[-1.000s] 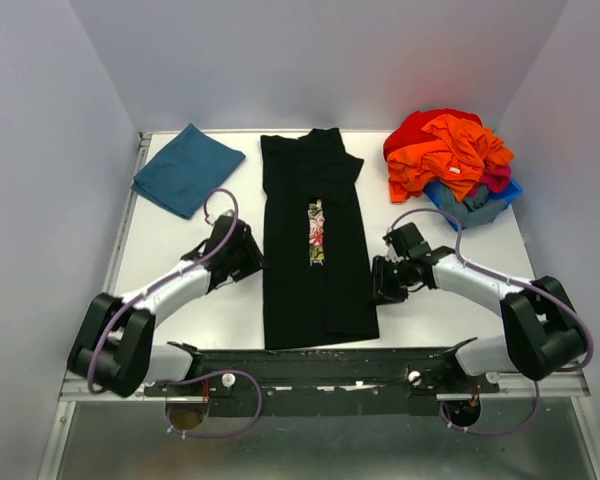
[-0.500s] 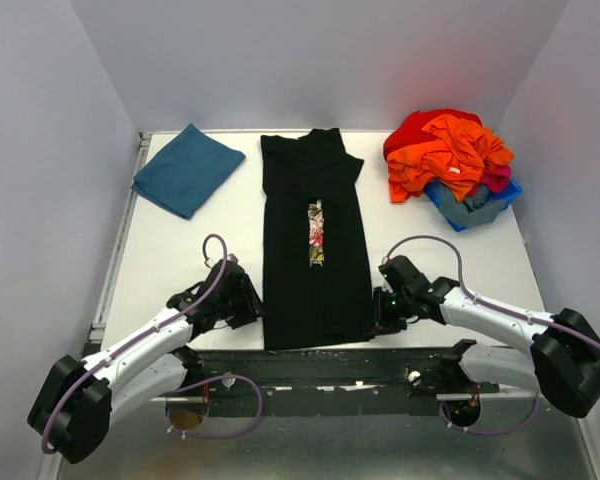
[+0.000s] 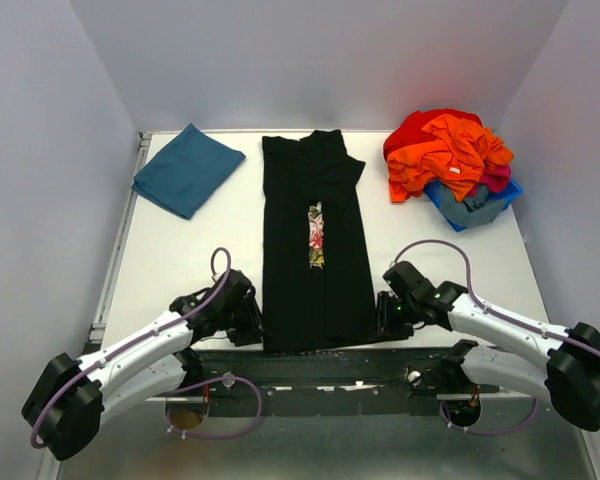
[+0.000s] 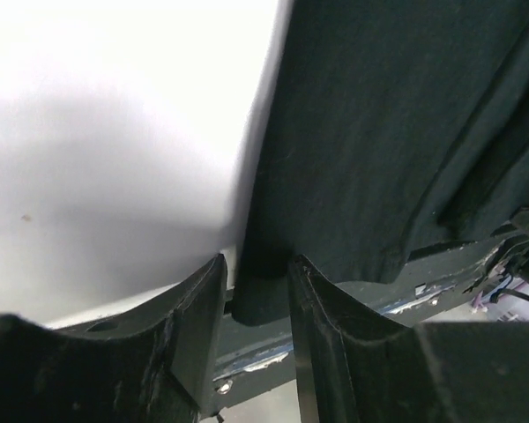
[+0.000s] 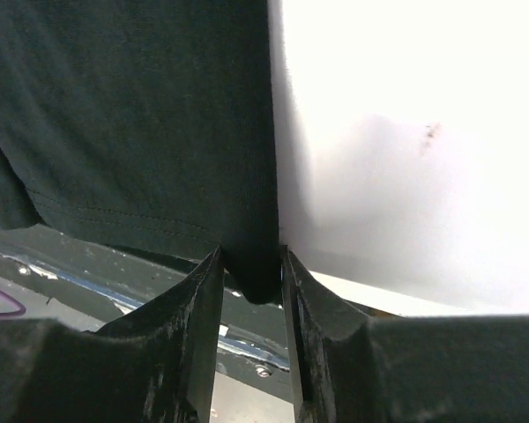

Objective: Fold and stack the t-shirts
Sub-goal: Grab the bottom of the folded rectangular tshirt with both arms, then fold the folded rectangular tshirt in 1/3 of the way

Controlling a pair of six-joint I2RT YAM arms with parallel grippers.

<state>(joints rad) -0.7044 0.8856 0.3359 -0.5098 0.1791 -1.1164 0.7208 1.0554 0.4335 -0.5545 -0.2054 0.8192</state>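
Note:
The black t-shirt (image 3: 320, 190) lies folded into a long strip down the middle of the table, with a strip of its floral print (image 3: 316, 235) showing. Its near hem hangs over the table's front edge. My left gripper (image 3: 252, 325) is at the near left corner of the shirt and is closing on that corner (image 4: 260, 291). My right gripper (image 3: 385, 315) is at the near right corner and is closing on that corner (image 5: 254, 264). The teal-blue shirt (image 3: 187, 168) lies folded at the far left, away from both grippers.
A pile of orange and red clothes (image 3: 448, 150) sits on a blue bin (image 3: 485, 208) at the far right. The dark metal frame rail (image 3: 330, 365) runs along the table's front edge just below both grippers. White walls close in the table.
Both arms have moved from the shirt's mid sides toward the near edge. Both grippers are now about to close on the shirt's near corners. The shirt has barely shifted.

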